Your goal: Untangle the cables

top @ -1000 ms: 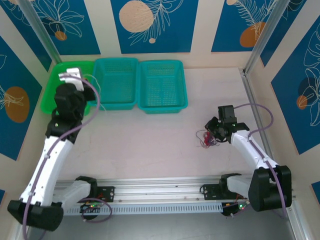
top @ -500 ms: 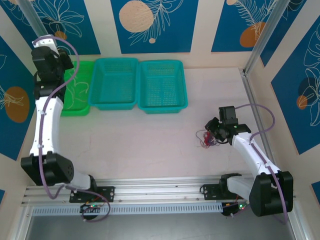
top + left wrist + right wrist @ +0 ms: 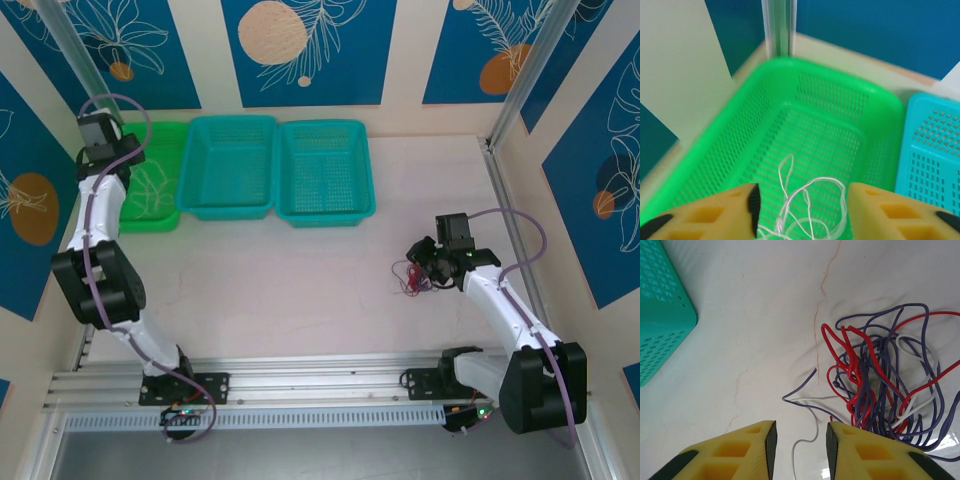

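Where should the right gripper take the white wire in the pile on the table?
Take the white wire by its loose tail, the stretch that curls out of the pile on its left and lies alone on the table. Come straight down from above: the right gripper has its open jaws either side of that tail. Further right the wire is woven into the pile.

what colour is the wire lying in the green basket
The wire is whitish; the left wrist view shows it best.
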Controlling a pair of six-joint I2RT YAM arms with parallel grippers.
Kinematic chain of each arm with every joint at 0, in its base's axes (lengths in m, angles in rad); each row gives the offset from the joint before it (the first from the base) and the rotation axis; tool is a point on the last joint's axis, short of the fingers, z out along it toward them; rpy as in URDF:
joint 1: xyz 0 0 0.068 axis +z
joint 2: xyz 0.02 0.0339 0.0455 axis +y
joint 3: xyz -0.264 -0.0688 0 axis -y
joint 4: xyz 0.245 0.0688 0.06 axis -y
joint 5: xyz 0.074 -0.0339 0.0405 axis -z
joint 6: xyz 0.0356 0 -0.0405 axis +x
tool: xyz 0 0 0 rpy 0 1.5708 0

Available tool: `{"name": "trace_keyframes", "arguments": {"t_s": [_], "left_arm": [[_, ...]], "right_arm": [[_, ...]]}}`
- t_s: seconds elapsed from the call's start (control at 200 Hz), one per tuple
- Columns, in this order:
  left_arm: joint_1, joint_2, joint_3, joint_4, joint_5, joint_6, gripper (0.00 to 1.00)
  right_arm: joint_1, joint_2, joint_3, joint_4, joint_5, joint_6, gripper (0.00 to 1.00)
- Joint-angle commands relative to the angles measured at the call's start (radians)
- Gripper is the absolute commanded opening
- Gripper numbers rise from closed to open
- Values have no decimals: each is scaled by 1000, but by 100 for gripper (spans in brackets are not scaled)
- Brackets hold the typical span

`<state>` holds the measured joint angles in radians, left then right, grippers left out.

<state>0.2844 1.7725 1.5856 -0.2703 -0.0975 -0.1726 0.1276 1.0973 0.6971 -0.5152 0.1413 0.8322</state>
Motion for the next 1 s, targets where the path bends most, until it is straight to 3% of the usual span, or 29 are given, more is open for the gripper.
{"name": "trace_keyframes", "arguments": {"t_s": [0.0, 0.24, 0.36, 0.565, 0.715, 0.86, 0.995], "left_arm": [[12, -39, -19, 3, 80, -59, 58], [4, -253, -157, 122, 218, -263, 61], [-59, -404, -306, 236, 303, -391, 62], [-365, -612, -571, 382, 296, -419, 64], [-611, -688, -735, 446, 220, -416, 65], [-859, -664, -813, 450, 125, -409, 65], [-1036, -562, -817, 434, 122, -402, 65]], "right_arm": [[5, -15, -5, -24, 5, -25, 35], [1, -6, -7, -6, -17, -34, 36], [-9, 2, -3, -9, -21, -42, 37], [-54, 18, -3, -38, -12, -55, 54], [-103, 64, -4, -65, -4, -75, 58], [-166, 168, -21, -22, -57, -72, 60], [-176, 309, -8, 32, -117, -78, 60]]}}
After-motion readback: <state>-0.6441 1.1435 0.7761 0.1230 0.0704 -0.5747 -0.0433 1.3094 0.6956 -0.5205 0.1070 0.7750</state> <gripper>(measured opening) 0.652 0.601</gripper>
